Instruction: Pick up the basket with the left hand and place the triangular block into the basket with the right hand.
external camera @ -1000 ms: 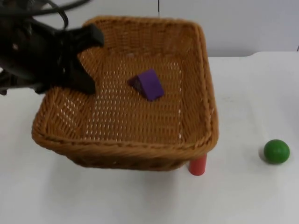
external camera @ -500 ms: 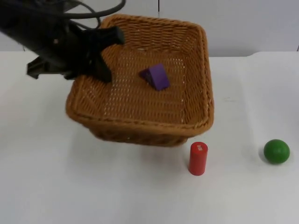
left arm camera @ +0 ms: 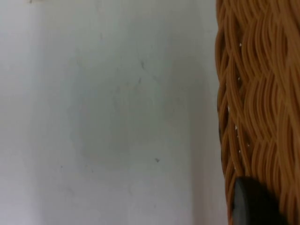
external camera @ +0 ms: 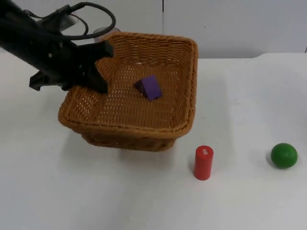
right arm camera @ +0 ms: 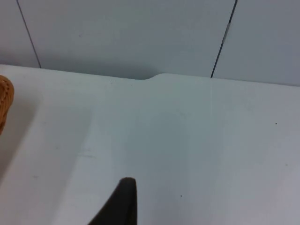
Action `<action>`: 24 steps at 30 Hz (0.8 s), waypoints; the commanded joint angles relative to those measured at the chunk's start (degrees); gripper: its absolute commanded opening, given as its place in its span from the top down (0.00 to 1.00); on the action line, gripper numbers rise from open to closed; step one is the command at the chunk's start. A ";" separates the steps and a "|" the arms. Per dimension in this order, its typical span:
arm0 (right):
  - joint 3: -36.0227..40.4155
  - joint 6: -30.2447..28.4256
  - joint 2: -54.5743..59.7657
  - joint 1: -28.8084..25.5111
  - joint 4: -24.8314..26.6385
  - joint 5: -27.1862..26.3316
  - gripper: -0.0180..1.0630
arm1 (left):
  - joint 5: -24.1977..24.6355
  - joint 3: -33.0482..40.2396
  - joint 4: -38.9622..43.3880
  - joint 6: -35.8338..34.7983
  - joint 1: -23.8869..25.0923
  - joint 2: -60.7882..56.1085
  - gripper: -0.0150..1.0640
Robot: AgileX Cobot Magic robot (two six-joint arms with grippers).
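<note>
White table top (external camera: 144,201) ending at a grey partition wall (external camera: 240,24); one wicker basket (external camera: 139,129), near the far edge and left of centre, contains one purple triangular block (external camera: 148,87) lying on the basket floor toward its far side, apart from the walls. Whether the basket base touches the table cannot be told from above. On the bare surface stand three further objects: one red cylinder (external camera: 203,163), upright, just beyond the basket's near right corner, one green ball (external camera: 284,155), well apart, near the right edge, and one pinkish see-through cup behind the basket. Neither the cylinder nor the ball lies against the basket. The left gripper (external camera: 98,67) reaches in from the far left corner, arm slanting down over the basket's left rim; its fingers are pinched on that rim, one finger inside the wall, one outside. In the left wrist view the woven wall (left arm camera: 258,93) runs beside the fingertip. The right arm waits; its wrist view faces the far right edge of the table and the wall, and the state of the right gripper's fingers cannot be told.
</note>
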 commanded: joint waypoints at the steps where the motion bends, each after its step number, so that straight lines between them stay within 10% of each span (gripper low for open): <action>1: 0.26 -0.60 -0.83 -0.22 -0.08 -1.10 0.02 | 0.49 -0.57 -2.64 1.53 0.31 0.15 0.98; 24: 0.26 -0.93 -0.83 -0.22 -1.64 -0.99 0.02 | 0.29 -0.56 -9.55 11.51 2.53 8.36 0.98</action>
